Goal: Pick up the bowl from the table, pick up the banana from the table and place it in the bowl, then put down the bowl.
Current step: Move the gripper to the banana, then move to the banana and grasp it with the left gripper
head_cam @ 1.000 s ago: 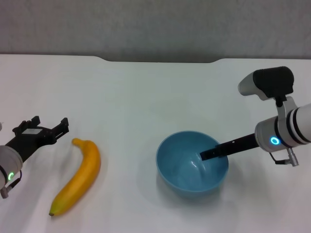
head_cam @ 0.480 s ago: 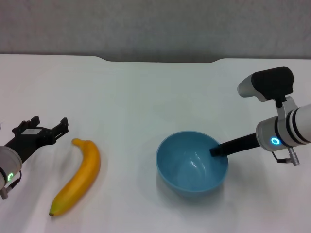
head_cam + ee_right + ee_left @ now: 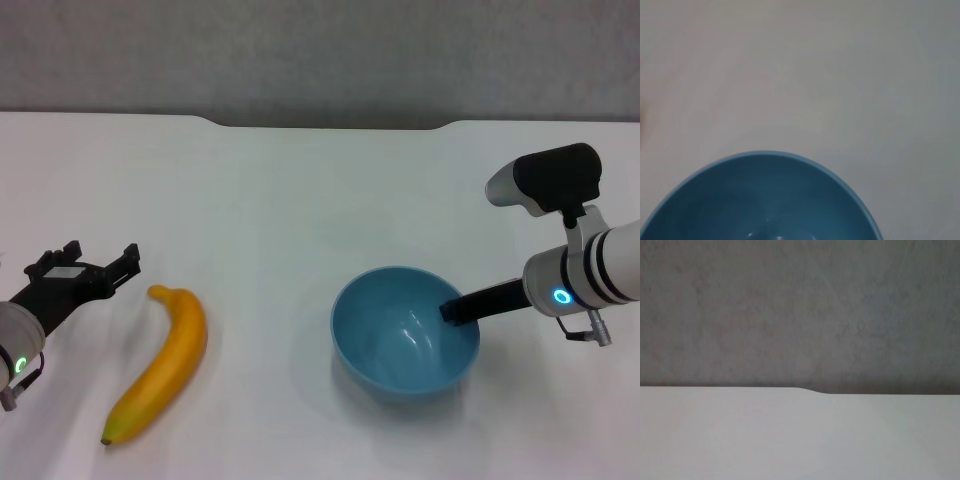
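Note:
The light-blue bowl (image 3: 405, 335) sits right of centre on the white table (image 3: 300, 190). My right gripper (image 3: 455, 308) reaches in from the right and is shut on the bowl's right rim, with one dark finger inside the bowl. The right wrist view shows the bowl's inside (image 3: 760, 200) from close above. The yellow-orange banana (image 3: 160, 375) lies at the front left, stem end to the far side. My left gripper (image 3: 100, 255) is open and empty just left of the banana's stem end, apart from it.
The table's far edge has a shallow dark notch (image 3: 330, 125) in front of a grey wall; the notch's corner also shows in the left wrist view (image 3: 815, 390). Bare white tabletop lies between the banana and the bowl.
The right gripper's finger drew back from deep in the bowl to its right rim. The bowl has shifted slightly to the right with it. The left arm and banana have not moved.

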